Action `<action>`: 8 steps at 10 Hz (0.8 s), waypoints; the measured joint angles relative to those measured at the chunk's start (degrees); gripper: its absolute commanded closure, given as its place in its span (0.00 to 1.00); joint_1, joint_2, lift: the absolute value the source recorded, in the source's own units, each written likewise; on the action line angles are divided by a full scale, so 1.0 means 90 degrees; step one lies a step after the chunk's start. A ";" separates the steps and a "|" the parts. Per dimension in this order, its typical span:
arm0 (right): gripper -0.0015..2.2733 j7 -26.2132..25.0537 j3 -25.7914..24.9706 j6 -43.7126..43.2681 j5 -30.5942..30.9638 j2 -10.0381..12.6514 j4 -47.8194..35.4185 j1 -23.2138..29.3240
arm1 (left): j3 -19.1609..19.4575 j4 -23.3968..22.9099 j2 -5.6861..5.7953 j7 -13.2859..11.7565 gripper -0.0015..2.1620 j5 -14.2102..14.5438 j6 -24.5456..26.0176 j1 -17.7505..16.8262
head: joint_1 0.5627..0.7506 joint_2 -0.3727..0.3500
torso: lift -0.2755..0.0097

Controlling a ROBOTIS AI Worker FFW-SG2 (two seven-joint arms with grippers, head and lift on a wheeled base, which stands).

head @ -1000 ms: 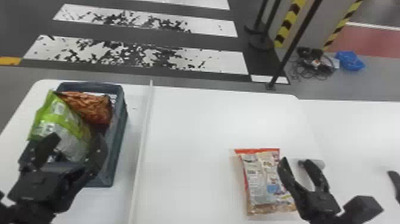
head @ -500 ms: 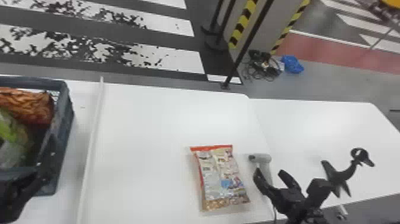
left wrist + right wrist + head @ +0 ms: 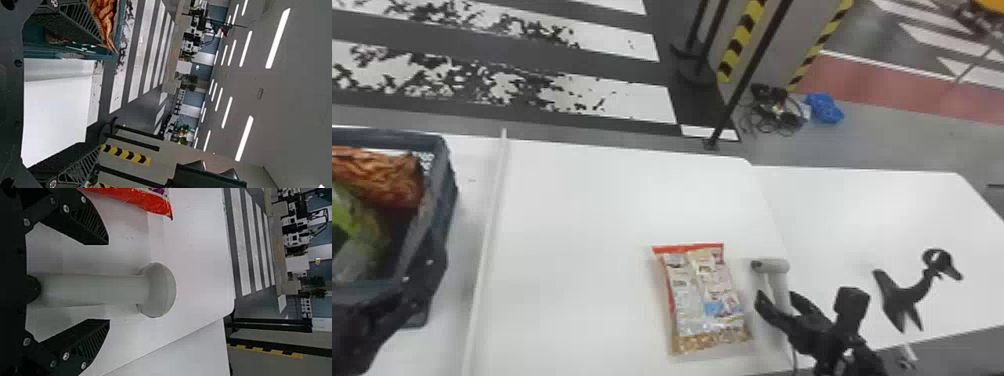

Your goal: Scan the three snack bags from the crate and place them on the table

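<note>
Right tool wide around grey plastic scanner, red-topped snack bag beside; left tool wide near blue-grey plastic crate.

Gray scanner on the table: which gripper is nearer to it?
Right. The right gripper has its open fingers on either side of the scanner's handle; the left gripper is farther, by the crate.

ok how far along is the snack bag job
One snack bag lies on the table; whether it was scanned, I can't tell. Nothing is gripped: the right gripper is open around the handle of the scanner, the left gripper open by the crate. Left to do: the orange bag and green bag, both in the crate.
</note>
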 measured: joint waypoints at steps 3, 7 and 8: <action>0.96 0.0149 0.0017 0.0218 0.0085 -0.0064 0.0289 -0.0170 | -0.0111 -0.0035 0.0044 0.0060 0.03 -0.0079 0.0024 -0.0021 | 0.70 0.03 | 0.84; 0.98 -0.0227 -0.0301 -0.0503 -0.0108 0.0618 -0.0723 0.0651 | -0.0362 -0.0010 0.0156 0.0298 0.03 -0.0266 0.0002 -0.0111 | 0.70 0.03 | 0.84; 0.98 -0.0301 -0.0386 -0.0576 -0.0314 0.0908 -0.1519 0.1153 | -0.0388 -0.0009 0.0175 0.0296 0.03 -0.0268 -0.0002 -0.0112 | 0.70 0.03 | 0.84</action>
